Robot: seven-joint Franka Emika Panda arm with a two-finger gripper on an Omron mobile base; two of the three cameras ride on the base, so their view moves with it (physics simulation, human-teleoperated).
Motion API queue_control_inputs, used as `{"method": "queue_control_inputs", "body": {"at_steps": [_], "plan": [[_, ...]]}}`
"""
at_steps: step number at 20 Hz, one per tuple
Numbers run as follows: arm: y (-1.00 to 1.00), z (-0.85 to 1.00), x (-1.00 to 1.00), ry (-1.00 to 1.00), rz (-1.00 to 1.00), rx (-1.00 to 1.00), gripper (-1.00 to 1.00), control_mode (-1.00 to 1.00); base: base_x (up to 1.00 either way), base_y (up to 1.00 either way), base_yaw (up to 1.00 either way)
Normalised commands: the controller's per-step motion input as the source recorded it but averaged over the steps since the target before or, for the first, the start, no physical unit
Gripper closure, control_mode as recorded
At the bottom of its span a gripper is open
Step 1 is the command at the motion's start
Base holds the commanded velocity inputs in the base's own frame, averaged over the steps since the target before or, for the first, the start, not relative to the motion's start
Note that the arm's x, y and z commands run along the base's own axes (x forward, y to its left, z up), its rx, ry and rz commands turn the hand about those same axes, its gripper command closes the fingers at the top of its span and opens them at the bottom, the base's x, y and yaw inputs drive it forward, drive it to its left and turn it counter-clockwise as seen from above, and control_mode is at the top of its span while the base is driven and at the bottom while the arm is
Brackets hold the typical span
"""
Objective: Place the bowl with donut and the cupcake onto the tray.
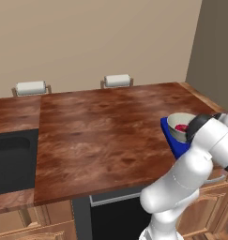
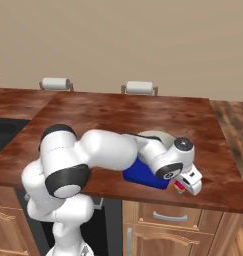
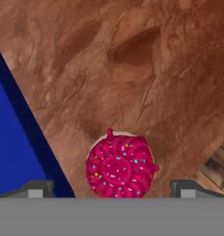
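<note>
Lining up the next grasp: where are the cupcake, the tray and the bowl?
cupcake (image 3: 119,167): hand view, centre of its pink sprinkled top.
tray (image 3: 9,152): hand view, bare blue floor.
bowl (image 1: 174,124): left base view, left part of its rim.

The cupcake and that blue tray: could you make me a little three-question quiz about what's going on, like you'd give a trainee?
1. True or false: the cupcake already sits on the tray.
2. Multiple choice: the gripper is A) shut on the cupcake, B) open with a fingertip on either side of the cupcake, C) holding the bowl.
3. What pink thing lies in the bowl in the left base view?

Key:
1. False: it stands on the wooden counter, beside the tray's edge.
2. B.
3. The donut.
</note>
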Motion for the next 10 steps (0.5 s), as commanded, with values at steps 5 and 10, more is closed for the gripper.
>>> {"method": "queue_control_inputs", "body": {"at_steps": [5, 10], "plan": [[-0.22, -0.26, 0.14, 0.02, 0.01, 0.00, -1.00, -1.00, 0.00, 0.00, 0.00], [-0.16, -0.05, 0.02, 0.00, 0.00, 0.02, -1.00, -1.00, 0.00, 0.00, 0.00]]}}
